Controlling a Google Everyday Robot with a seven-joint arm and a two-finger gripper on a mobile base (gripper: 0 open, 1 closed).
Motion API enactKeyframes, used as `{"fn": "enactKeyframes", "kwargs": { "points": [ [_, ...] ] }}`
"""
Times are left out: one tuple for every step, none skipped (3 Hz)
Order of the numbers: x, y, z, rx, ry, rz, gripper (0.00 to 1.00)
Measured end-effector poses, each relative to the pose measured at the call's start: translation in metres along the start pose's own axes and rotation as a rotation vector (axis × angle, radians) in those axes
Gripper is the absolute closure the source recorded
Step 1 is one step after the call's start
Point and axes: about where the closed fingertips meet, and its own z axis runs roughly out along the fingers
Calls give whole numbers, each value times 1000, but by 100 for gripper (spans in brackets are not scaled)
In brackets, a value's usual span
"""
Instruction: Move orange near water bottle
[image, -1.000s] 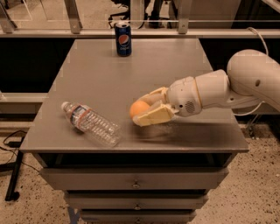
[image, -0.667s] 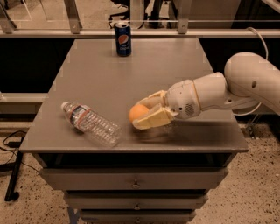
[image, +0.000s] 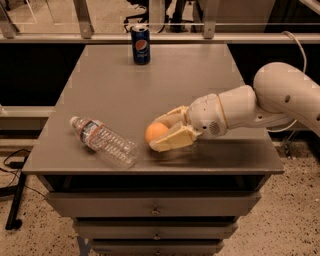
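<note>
The orange (image: 155, 133) is a small round fruit near the front of the grey table (image: 165, 85). My gripper (image: 161, 133) reaches in from the right and its two cream fingers (image: 170, 142) close around the orange, one behind it and one in front. The water bottle (image: 103, 141), clear and ribbed with a white cap and a red-and-blue band, lies on its side at the front left. A short gap separates the orange from the bottle's base.
A blue Pepsi can (image: 141, 45) stands upright at the back edge of the table. The table's front edge (image: 150, 170) lies just below the bottle and the gripper. Drawers sit under the tabletop. A metal rail runs behind the table.
My gripper has carried the orange a little to the left, toward the water bottle. The bottle and the can have not moved.
</note>
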Motion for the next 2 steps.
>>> {"fn": "enactKeyframes", "kwargs": {
  "points": [
    [0,3,3,1,0,-20,62],
    [-1,4,4,2,-2,-34,40]
  ]
}}
